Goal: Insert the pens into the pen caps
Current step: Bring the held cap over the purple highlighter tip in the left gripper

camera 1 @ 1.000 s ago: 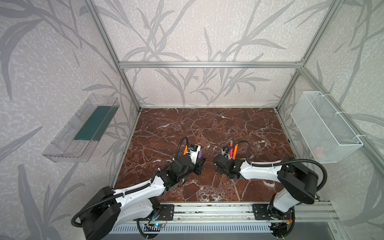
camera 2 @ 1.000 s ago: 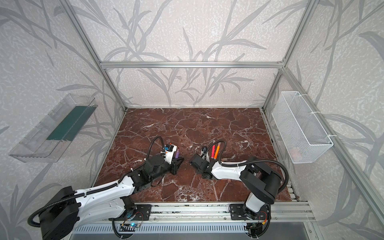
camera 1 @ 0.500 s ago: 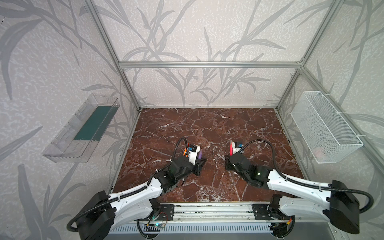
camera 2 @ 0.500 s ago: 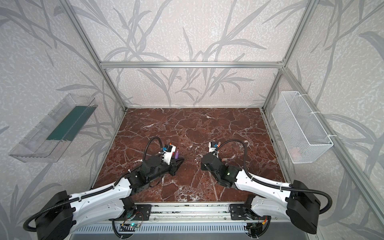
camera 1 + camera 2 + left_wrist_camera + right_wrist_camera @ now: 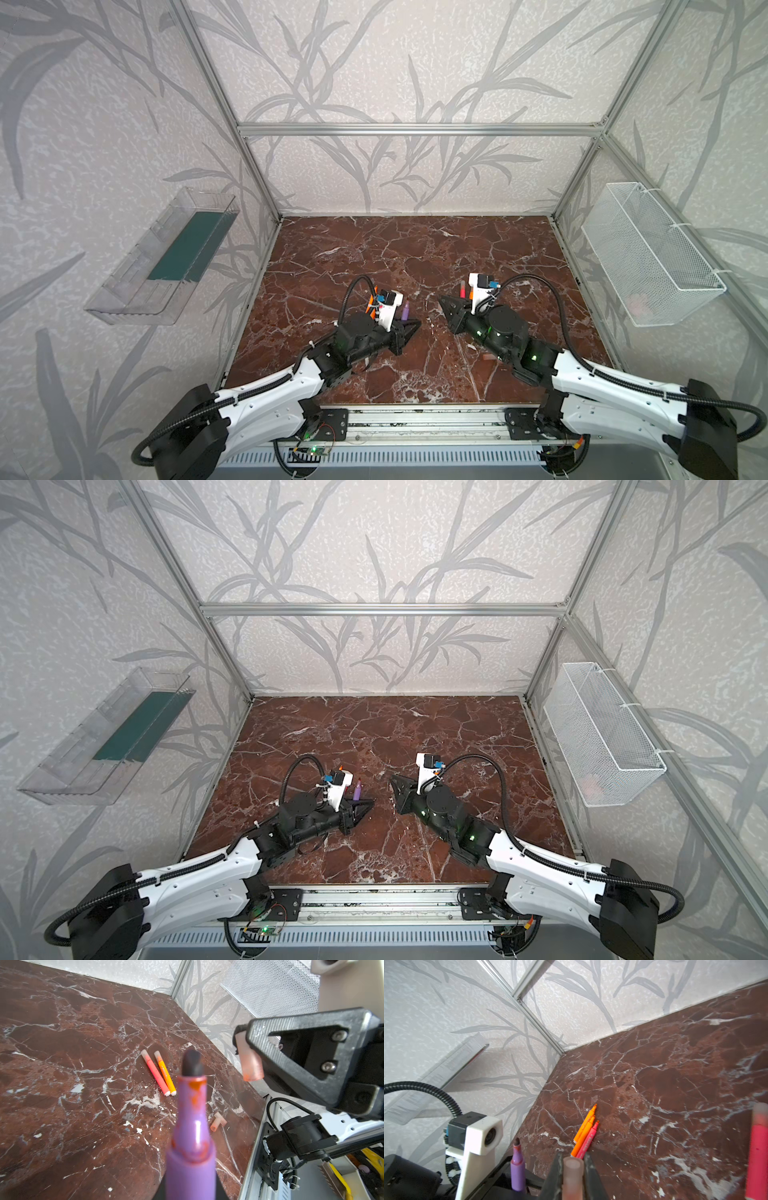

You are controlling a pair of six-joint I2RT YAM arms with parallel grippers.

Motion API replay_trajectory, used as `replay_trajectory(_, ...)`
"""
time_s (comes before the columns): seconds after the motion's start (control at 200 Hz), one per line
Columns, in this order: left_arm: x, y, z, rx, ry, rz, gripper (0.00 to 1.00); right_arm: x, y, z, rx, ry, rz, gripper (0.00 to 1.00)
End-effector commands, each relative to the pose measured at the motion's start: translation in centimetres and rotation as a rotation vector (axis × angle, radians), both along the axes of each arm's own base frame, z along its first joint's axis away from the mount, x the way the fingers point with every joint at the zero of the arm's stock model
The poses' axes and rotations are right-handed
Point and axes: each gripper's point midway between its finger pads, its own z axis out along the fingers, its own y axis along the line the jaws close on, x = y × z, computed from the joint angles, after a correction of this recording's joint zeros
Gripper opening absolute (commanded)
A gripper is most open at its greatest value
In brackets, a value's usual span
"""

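The table [image 5: 374, 249] sits between a wire basket [image 5: 652, 257] and a clear tray [image 5: 162, 257]. The left jaws clamp the purple pen [image 5: 192, 1136]. The right jaws pinch a pen cap [image 5: 572, 1178] facing it, apart. Three uncapped pens [image 5: 583, 1136], two capped pens [image 5: 155, 1072] and two loose caps [image 5: 216, 1125] lie nearby.

A: The slim purple marker pen [image 5: 191, 1147] has a dark tip and orange smears on its neck.
B: And the short translucent plastic cap [image 5: 250, 1064] is pale pink, orange-stained at one end.
A: The marble tabletop [image 5: 374, 257] is red-brown with white veins.
B: The textured walls [image 5: 395, 62] are pale grey, patterned with darker grey leaves.
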Motion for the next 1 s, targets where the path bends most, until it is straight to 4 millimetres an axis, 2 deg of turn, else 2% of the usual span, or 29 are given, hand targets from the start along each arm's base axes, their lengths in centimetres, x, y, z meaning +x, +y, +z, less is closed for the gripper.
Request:
replay_trajectory(0.0, -0.5, -0.4, 1.3, -0.071, -0.011, -0.033, 0.00, 0.0, 1.6, 3.1, 0.119, -0.071, 0.053, 0.03)
replay_trajectory(0.19, -0.5, -0.7, 1.5, -0.097, -0.004, -0.046, 0.00, 0.3, 3.7, 4.6, 0.195, -0.095, 0.104, 0.00)
replay_trajectory(0.235, -0.6, -0.8, 1.5, -0.101, -0.004, -0.050, 0.00, 0.5, 3.9, 4.5, 0.200, -0.090, 0.102, 0.00)
replay_trajectory(0.26, -0.6, -0.8, 1.5, -0.102, -0.004, -0.050, 0.00, 0.6, 3.9, 5.2, 0.227, -0.109, 0.101, 0.00)
replay_trajectory(0.525, -0.7, -1.0, 1.5, -0.106, -0.001, -0.063, 0.00, 1.3, 4.6, 6.7, 0.266, -0.137, 0.090, 0.00)
replay_trajectory(0.76, -0.8, -1.0, 1.7, -0.112, -0.003, -0.065, 0.00, 1.7, 5.4, 6.8, 0.274, -0.130, 0.096, 0.00)
replay_trajectory(0.995, -0.8, -0.8, 1.7, -0.109, -0.008, -0.059, 0.00, 1.8, 5.7, 6.0, 0.264, -0.108, 0.096, 0.00)
